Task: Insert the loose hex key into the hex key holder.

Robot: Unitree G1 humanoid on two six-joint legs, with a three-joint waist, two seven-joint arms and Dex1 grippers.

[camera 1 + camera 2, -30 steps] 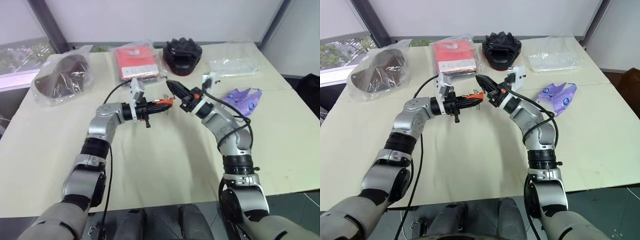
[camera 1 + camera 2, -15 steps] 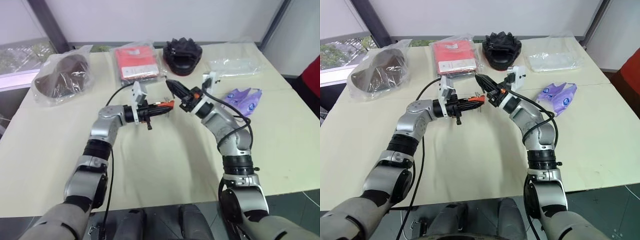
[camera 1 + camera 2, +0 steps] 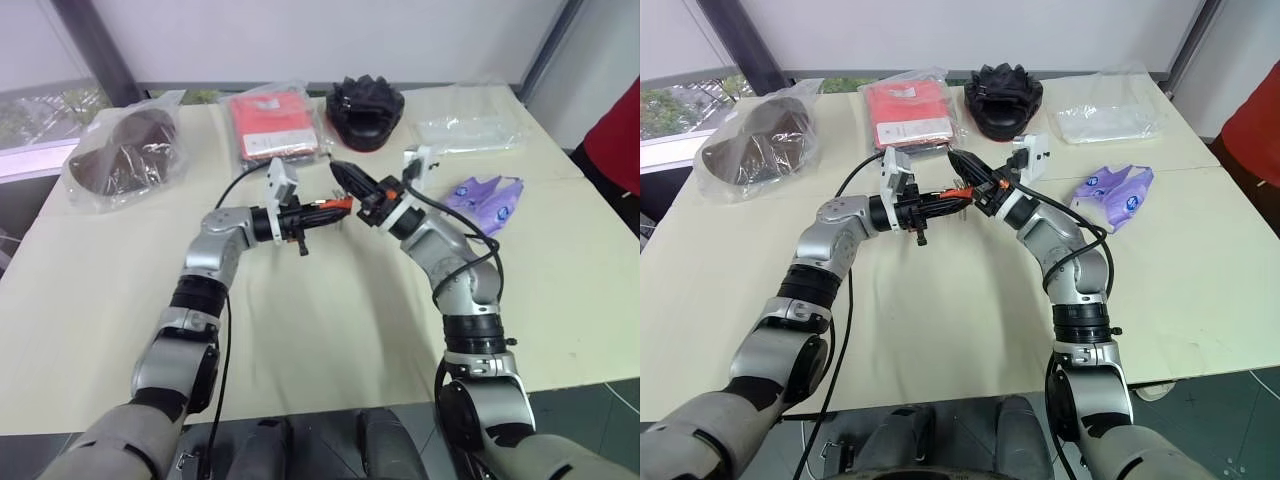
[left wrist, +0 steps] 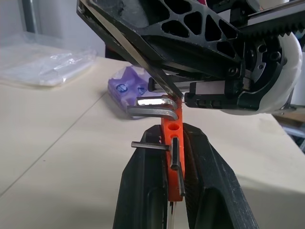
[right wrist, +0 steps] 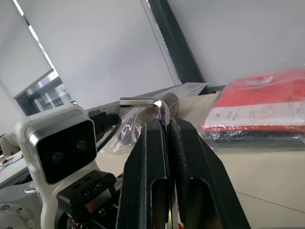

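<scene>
Grippers are meeting above the middle of the cream table [image 3: 330, 330]; we are clamping the hex key holder [image 4: 172, 143] in our left gripper [image 4: 174, 167], its two black fingers pressed against the orange block's sides, with short keys poking out of it; we are pinching the loose hex key [image 5: 151, 106] in our right gripper [image 5: 167, 138], fingers squeezed together on the long shank while the short bent end is sticking out sideways past the tips. In the head views the holder [image 3: 337, 206] is hanging in the air between the two arms, and the right gripper [image 3: 350, 182] is sitting just beside and above it; from the left wrist the right fingers are reaching right over the holder's top, near its row of holes; whether the key's tip is touching a hole we cannot tell. In front of us on the table are lying a red packet [image 3: 272, 125], a black object [image 3: 366, 108], a bagged dark item [image 3: 125, 150], a clear bag [image 3: 472, 130] and a purple piece [image 3: 487, 197].
</scene>
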